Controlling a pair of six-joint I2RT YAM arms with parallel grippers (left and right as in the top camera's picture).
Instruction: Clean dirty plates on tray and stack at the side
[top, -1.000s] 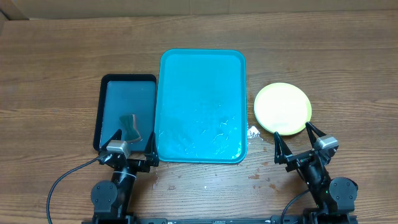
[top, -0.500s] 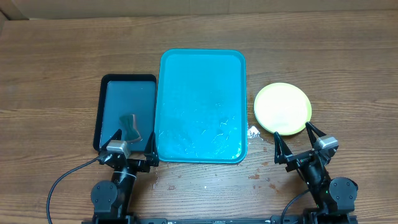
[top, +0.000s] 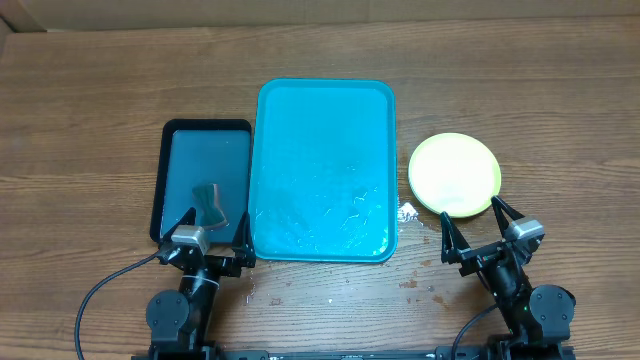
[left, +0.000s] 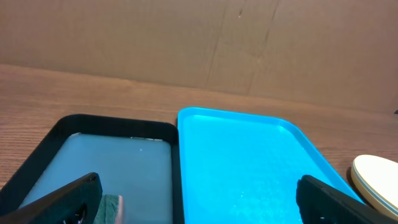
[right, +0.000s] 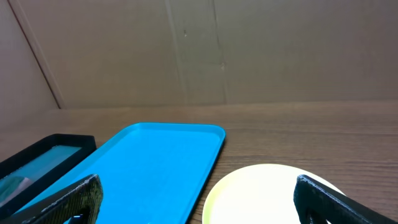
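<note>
Right gripper (top: 471, 220) rests with fingers spread, empty; the plates (top: 455, 175), a yellow-green one on top, lie just ahead of it, the tray (top: 322, 100) to its left. Left gripper (top: 214, 225) is likewise spread over the black tray (top: 207, 140), a grey sponge (top: 209, 203) just ahead

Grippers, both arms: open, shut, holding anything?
Left gripper: open, holding nothing.
Right gripper: open, holding nothing.

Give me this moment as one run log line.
tray: no plates on it | plate: yellow-green, right of tray | left gripper: open, empty | right gripper: open, empty | black tray: holds sponge
</note>
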